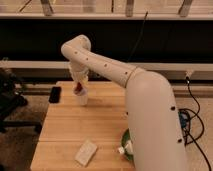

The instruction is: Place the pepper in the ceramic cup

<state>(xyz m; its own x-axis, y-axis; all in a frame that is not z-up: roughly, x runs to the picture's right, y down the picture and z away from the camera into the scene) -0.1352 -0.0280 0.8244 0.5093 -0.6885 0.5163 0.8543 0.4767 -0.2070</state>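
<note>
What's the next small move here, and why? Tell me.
Probably lower slightly and release. The gripper hangs directly above the ceramic cup at the table's far left, and the red pepper sits right at the cup's rim, seemingly not yet fully inside.

I'm seeing a lab or office workspace, gripper [79,86] over a wooden table [65,130], black chair [10,97] left, cables [192,100] right
</note>
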